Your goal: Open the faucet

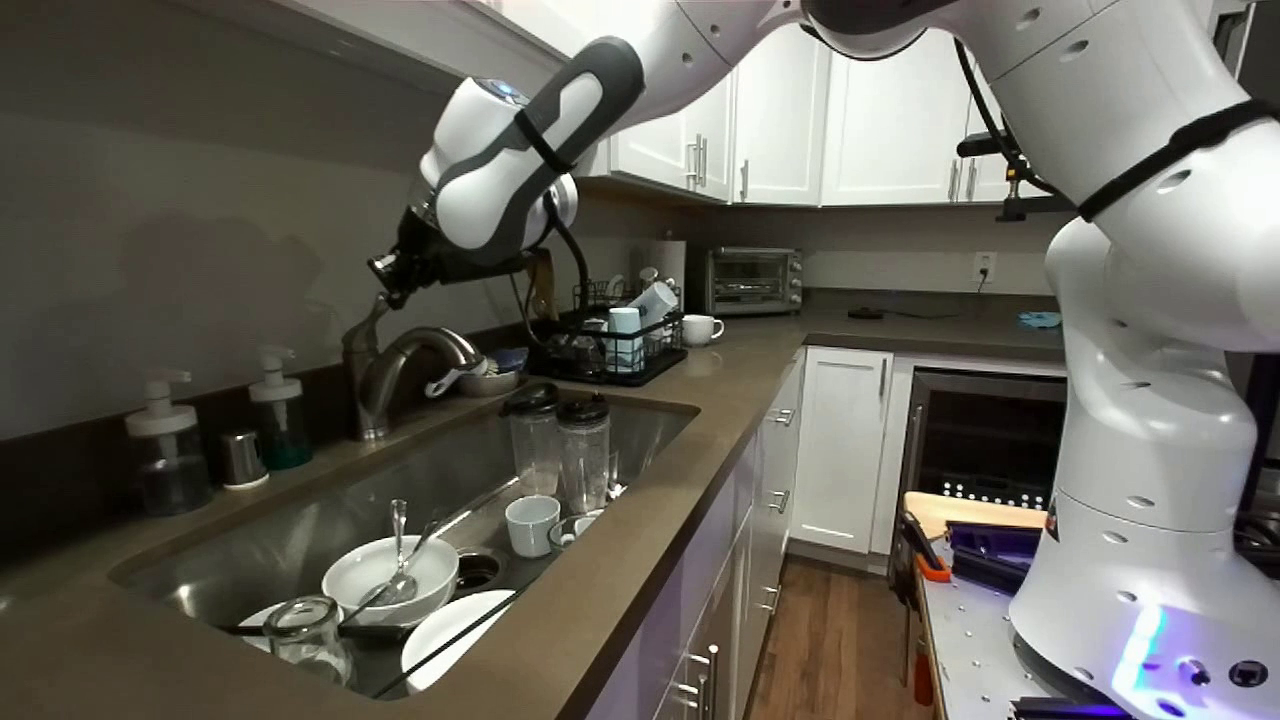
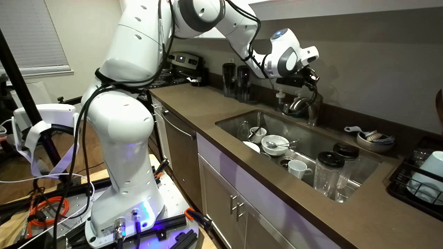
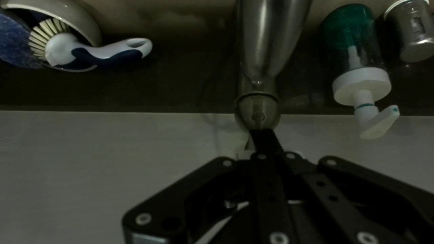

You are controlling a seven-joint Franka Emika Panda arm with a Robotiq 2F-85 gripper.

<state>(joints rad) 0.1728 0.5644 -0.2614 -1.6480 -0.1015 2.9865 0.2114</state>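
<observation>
The brushed grey faucet (image 1: 376, 395) stands behind the sink, its arched spout reaching over the basin. It also shows in an exterior view (image 2: 313, 112) and, seen close, in the wrist view (image 3: 268, 37). Its lever handle (image 1: 368, 325) rises from the top of the body. My gripper (image 1: 394, 298) is at the upper end of the lever; whether it touches cannot be told. In the wrist view my gripper's fingers (image 3: 263, 134) are together, with nothing seen between them. They cover most of the lever. In an exterior view the gripper (image 2: 312, 80) is dark and its fingertips are unclear.
The sink (image 1: 640, 425) holds bowls, mugs and lidded bottles. Soap dispensers (image 1: 275, 405) stand beside the faucet. A bowl with a brush (image 2: 373, 141) is on its other side, near the dish rack (image 1: 610, 350). The wall (image 3: 118, 176) is close behind the faucet.
</observation>
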